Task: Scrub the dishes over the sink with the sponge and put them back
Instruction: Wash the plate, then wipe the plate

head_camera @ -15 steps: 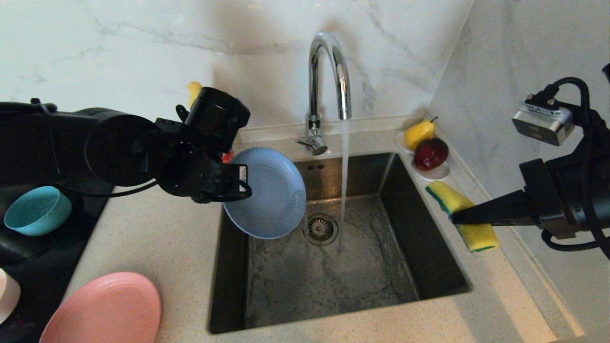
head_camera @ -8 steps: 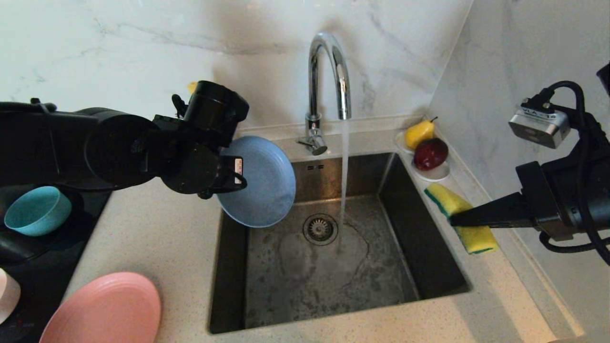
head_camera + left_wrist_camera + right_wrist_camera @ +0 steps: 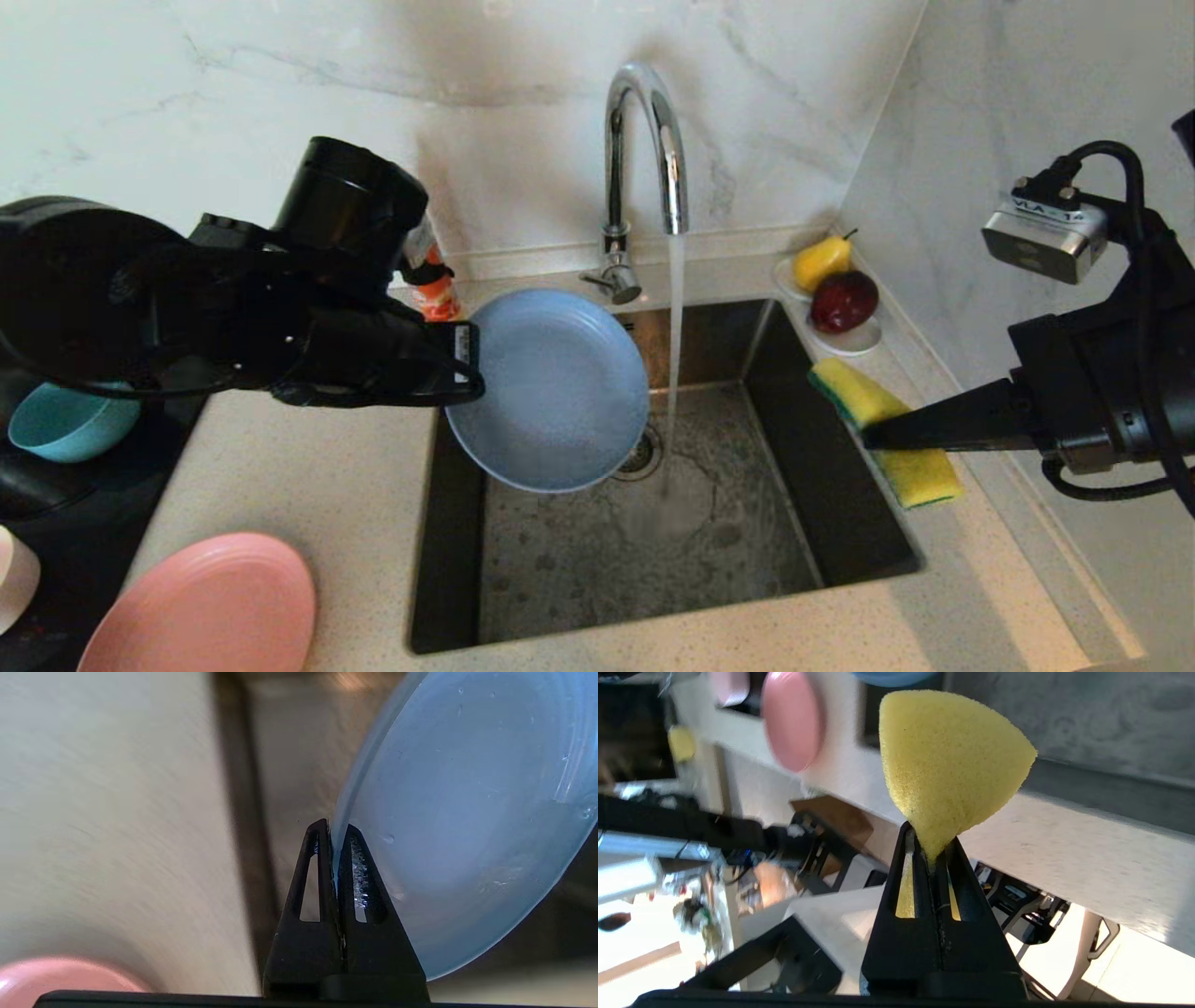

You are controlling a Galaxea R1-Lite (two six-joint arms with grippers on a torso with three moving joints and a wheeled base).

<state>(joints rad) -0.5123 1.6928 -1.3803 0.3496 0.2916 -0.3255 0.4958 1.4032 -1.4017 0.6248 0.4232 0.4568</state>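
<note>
My left gripper (image 3: pixel 470 371) is shut on the rim of the grey-blue plate (image 3: pixel 551 392), holding it tilted over the left part of the sink (image 3: pixel 607 569), its right edge close to the running water. The left wrist view shows the rim pinched between the fingers of the left gripper (image 3: pixel 334 828), with drops on the plate (image 3: pixel 467 812). My right gripper (image 3: pixel 870 434) is shut on the yellow sponge (image 3: pixel 920 476) over the sink's right edge. The foam of the sponge (image 3: pixel 948 756) bulges out of the right gripper (image 3: pixel 930 847).
The chrome tap (image 3: pixel 644 140) runs a stream into the basin. A salmon-pink plate (image 3: pixel 205 607), a teal bowl (image 3: pixel 61 425) and a pale pink dish (image 3: pixel 11 579) lie on the left. A white dish with fruit (image 3: pixel 845 338) stands at the back right, an orange bottle (image 3: pixel 436 294) behind the plate.
My left arm lifted the plate, then swung it right toward the water, turning its face more upward. The right gripper carried the sponge slightly left toward the sink.
</note>
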